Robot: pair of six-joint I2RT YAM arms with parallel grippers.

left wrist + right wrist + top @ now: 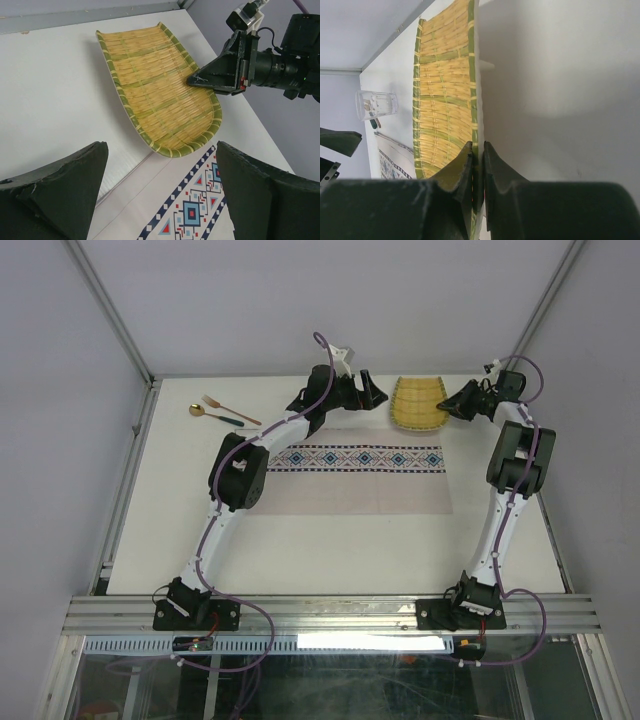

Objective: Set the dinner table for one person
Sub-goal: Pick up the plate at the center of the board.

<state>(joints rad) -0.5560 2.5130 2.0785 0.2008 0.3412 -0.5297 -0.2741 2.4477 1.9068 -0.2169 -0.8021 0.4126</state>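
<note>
A: Near end first. What's cut off?
B: Both arm bases sit on the metal rail (330, 612) at the near edge, and what's below it is too murky to read. The tabletop (330, 550) runs white and flat from that rail out to the back wall.

A: Next out?
B: The placemat (365, 485) is pale cloth with a patterned band along its far side. It lies mid-tabletop. The left arm crosses its left end, so that far-left corner is hidden from overhead.

A: Grippers?
B: The left gripper (373, 392) hangs just past the placemat's far edge, spread wide with nothing between. Its own wrist view crops both of its fingers at the bottom. The right gripper (448, 403) is pressed nearly together, pinching the right rim of the bamboo tray (417, 400).

A: Is the tray flat or lifted?
B: Can't tell. It sits just beyond the placemat with its near end right at the cloth's edge, and whether they touch is unclear. In the right wrist view the fingers (457, 167) cover the near stretch of rim, and the frame cuts the tray off at the bottom.

A: Anything farther?
B: A clear glass (376, 105) shows on the tray's other side in the right wrist view. There's something showing through it from behind, not readable. At the far left, a fork (235, 410) and spoon (197, 410) lie close together, their handle ends right by the placemat's far-left corner. They're too small to say if they touch.
</note>
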